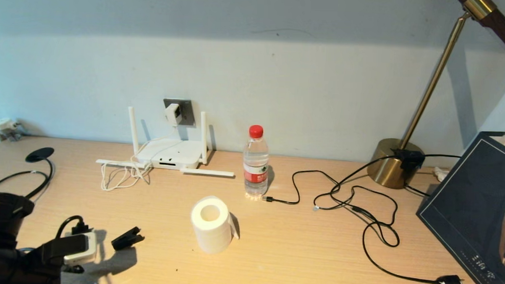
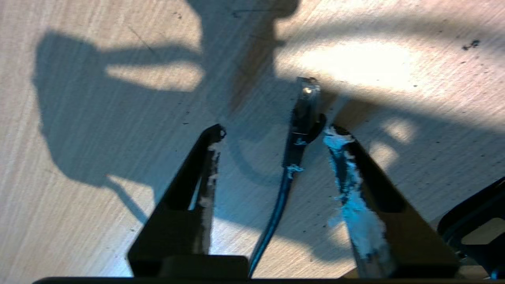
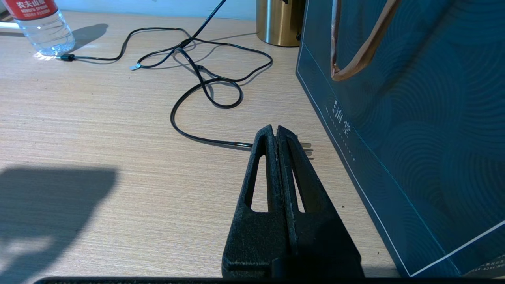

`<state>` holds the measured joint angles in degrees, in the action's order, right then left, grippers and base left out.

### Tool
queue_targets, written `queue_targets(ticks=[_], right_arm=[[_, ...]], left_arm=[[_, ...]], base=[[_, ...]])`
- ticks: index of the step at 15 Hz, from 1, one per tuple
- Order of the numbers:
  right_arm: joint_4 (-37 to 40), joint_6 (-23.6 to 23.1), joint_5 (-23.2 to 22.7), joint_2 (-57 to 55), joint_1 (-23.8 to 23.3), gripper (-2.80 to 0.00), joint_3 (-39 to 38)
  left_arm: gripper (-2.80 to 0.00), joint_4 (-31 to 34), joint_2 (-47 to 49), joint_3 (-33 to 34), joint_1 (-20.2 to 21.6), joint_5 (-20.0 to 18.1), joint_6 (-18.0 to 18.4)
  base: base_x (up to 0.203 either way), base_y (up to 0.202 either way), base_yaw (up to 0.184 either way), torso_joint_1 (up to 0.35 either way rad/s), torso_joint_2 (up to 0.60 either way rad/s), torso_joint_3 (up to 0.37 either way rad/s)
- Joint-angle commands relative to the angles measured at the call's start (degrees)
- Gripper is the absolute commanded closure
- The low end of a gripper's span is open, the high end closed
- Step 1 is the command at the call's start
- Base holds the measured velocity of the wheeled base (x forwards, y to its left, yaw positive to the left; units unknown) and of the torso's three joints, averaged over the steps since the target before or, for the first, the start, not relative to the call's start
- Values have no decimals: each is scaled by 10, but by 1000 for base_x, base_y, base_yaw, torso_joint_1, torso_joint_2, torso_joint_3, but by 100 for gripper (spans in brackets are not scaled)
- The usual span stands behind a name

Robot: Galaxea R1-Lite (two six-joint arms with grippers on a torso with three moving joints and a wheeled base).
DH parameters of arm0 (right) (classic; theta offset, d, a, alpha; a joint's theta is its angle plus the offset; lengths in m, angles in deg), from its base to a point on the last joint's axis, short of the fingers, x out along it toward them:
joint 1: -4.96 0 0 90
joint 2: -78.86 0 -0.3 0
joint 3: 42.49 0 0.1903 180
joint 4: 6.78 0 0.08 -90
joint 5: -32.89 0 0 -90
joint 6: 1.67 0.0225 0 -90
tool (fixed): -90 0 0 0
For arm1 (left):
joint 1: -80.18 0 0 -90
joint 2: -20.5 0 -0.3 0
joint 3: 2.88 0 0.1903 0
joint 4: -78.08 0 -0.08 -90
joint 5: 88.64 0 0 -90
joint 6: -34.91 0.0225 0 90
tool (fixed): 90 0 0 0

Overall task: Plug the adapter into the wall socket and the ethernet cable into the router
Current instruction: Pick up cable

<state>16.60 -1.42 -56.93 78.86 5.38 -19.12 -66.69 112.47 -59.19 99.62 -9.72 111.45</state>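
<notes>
We see a pale wooden desk [image 1: 299, 253] against a white wall, and at its right edge a dark blue paper bag [image 1: 473, 208] beside a brass lamp [image 1: 392, 163]. Toward the back stands the router [image 1: 170, 154], two antennas upright and two lying flat, just under the wall socket [image 1: 180, 110]. The adapter [image 1: 173, 113] already sits in that socket, its thin white cord falling in loops beside the router. Nearer us stand a white paper roll [image 1: 211, 224] and a water bottle [image 1: 256, 161], with a thin black cord [image 1: 359, 209] with a two-pin plug sprawled to the right. Our left gripper [image 1: 127, 238] hovers low over the desk's near left corner, fingers partly apart, and the wrist view shows the ethernet cable [image 2: 294, 157] running between them, its plug end close to one fingertip; we cannot tell whether it is clamped. Our right gripper [image 3: 276, 130], fingers pressed together, rests low over the desk beside the bag
</notes>
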Motion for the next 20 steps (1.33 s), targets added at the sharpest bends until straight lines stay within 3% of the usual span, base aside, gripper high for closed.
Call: queue_targets(ticks=[1, 9, 12, 14, 16, 18, 20], right_arm=[[0, 0, 0, -1, 0, 0, 0], [0, 0, 0, -1, 0, 0, 0], [0, 0, 0, -1, 0, 0, 0], [0, 0, 0, -1, 0, 0, 0], [0, 0, 0, -1, 0, 0, 0], [0, 0, 0, 0, 0, 0, 0], [0, 0, 0, -1, 0, 0, 0]], left_arm=[[0, 2, -11, 18, 3, -1, 4], [0, 2, -51, 41, 3, -11, 7], [0, 0, -61, 15, -25, -117, 19], [0, -14, -80, -23, -82, -126, 27], [0, -107, -91, -50, -147, -103, 28], [0, -249, -93, -65, -202, -49, 29], [0, -327, -93, -81, -264, 14, 28]], base=[[0, 0, 0, 0, 0, 0], [0, 0, 0, 0, 0, 0], [0, 0, 0, 0, 0, 0], [0, 0, 0, 0, 0, 0], [0, 0, 0, 0, 0, 0], [0, 0, 0, 0, 0, 0], [0, 0, 0, 0, 0, 0]])
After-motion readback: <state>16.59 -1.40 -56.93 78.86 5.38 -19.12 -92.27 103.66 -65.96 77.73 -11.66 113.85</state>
